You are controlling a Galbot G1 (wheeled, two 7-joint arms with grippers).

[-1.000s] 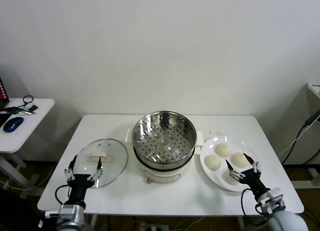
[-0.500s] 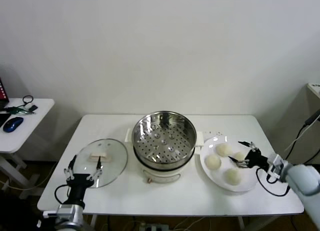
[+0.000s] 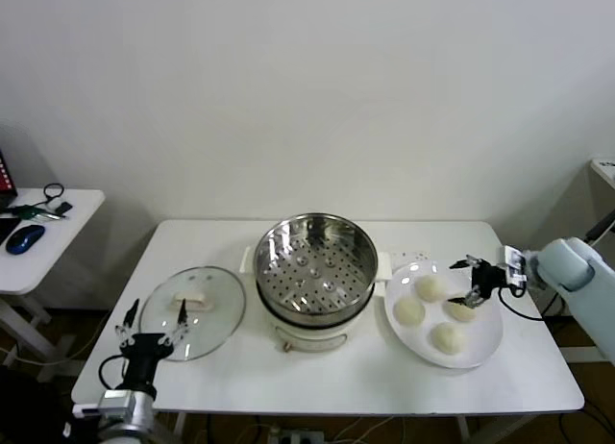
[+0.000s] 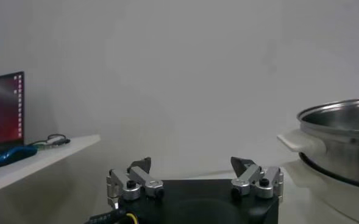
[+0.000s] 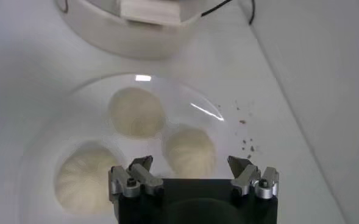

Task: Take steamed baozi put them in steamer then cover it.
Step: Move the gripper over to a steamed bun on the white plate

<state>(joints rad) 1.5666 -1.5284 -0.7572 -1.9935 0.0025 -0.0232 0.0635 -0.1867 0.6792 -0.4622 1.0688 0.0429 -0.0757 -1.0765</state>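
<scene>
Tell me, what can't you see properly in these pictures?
- Fourth baozi: head view, partly behind the right tool; absent from the right wrist view, which shows only three.
- Steamer: left wrist view, cut off at the picture's edge.
- Cover: missing from the left wrist view; the left tool overlaps its near rim in the head view.

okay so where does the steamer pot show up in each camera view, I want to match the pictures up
Head view: the steamer stands mid-table, between the cover and the plate.
Left wrist view: only part of the steamer shows, steel rim and white side handle, beyond the open left gripper.
Right wrist view: just its white base, past the plate of steamed baozi and the open right gripper.
Shared landmark: the steamer's white base.
</scene>
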